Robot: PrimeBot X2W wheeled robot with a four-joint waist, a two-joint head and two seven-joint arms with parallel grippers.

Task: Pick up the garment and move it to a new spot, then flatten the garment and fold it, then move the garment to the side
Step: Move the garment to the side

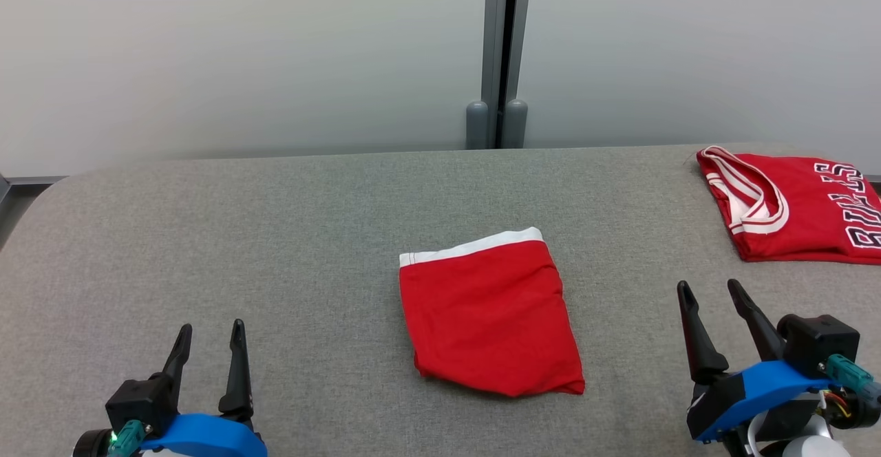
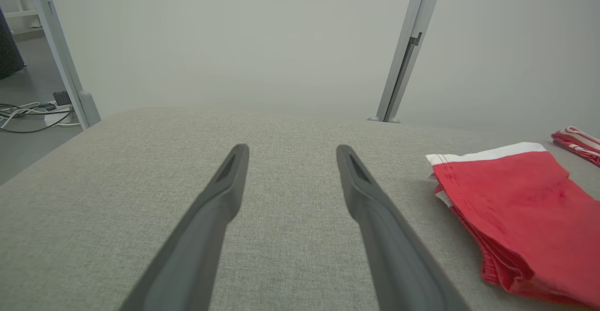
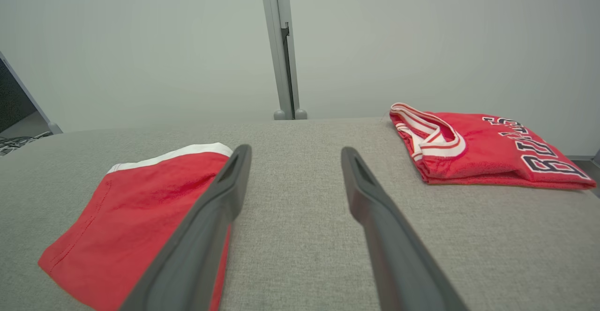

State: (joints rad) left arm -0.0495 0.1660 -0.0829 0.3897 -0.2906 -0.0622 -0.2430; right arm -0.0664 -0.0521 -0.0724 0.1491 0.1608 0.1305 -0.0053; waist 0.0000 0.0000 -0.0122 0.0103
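where: shorts (image 1: 490,316) look folded, mid-surface (image 1: 275,237) | left gripper (image 1: 210,326) + right gripper (image 1: 707,285): fingers wide, empty, either side of shorts | feel: probably light, floppy, not fragile | grab: pinch both waistband (image 1: 475,245) corners imo

Blue wrist shells (image 1: 206,438); long dark fingers (image 1: 238,367)
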